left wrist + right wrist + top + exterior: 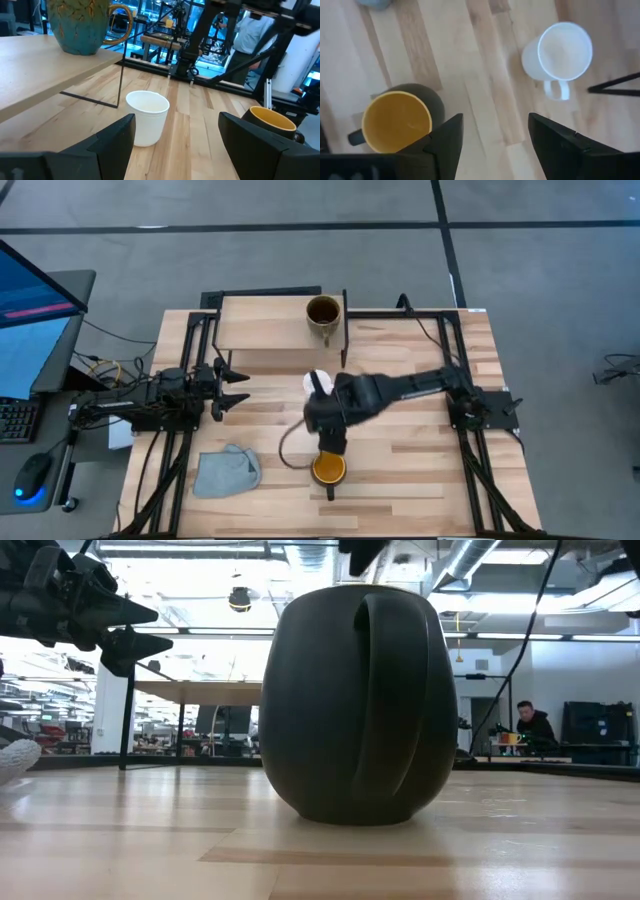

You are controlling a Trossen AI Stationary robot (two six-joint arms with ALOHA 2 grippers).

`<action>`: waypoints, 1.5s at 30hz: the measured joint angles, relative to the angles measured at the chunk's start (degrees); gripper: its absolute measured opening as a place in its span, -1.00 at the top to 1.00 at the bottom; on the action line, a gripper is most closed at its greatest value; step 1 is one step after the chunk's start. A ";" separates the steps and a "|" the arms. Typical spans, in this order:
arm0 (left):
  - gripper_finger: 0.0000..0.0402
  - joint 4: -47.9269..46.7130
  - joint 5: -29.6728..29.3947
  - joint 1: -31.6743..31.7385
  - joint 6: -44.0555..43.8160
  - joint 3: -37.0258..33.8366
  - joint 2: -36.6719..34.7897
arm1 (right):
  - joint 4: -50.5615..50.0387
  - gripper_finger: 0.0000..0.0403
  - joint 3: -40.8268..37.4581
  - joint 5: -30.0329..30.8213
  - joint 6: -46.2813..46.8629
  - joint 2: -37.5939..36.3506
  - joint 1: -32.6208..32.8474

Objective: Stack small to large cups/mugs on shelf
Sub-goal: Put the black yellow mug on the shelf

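The dark mug with the orange-yellow inside (328,468) stands upright on the table near its front edge; it fills the low view (360,705). The small white mug (316,383) stands upright at mid-table, partly under my right arm. The olive-tan mug (323,315) stands on the light-wood shelf (265,325) at the far side. My right gripper (495,132) is open and points down above the table between the white mug (562,52) and the dark mug (397,120), touching neither. My left gripper (238,388) is open and empty at the left, level, facing the white mug (146,117).
A grey-blue cloth (227,470) lies crumpled at the front left of the table. The shelf's thin black legs (120,85) stand close to the white mug. A cable loop (290,445) lies left of the dark mug. People show in the room beyond the table.
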 joint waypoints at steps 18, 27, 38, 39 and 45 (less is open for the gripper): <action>-0.38 0.04 -0.22 -0.02 -6.44 0.00 0.00 | -1.57 -0.21 -5.07 8.88 -2.85 -0.48 5.12; -0.38 0.04 -0.22 0.00 -6.99 0.00 0.01 | 10.53 -0.21 -17.94 8.73 -1.40 -2.51 5.14; -0.38 0.07 0.15 -0.02 -7.51 0.00 0.01 | 25.62 -0.21 -36.58 13.61 0.16 -22.37 6.18; -0.38 0.05 0.15 -0.02 -7.51 0.00 0.01 | 27.82 -0.21 -39.45 15.10 -0.44 -25.23 6.37; -0.38 0.04 0.13 0.00 -7.45 0.00 0.01 | 43.26 -0.21 -60.26 18.69 -3.08 -40.96 6.72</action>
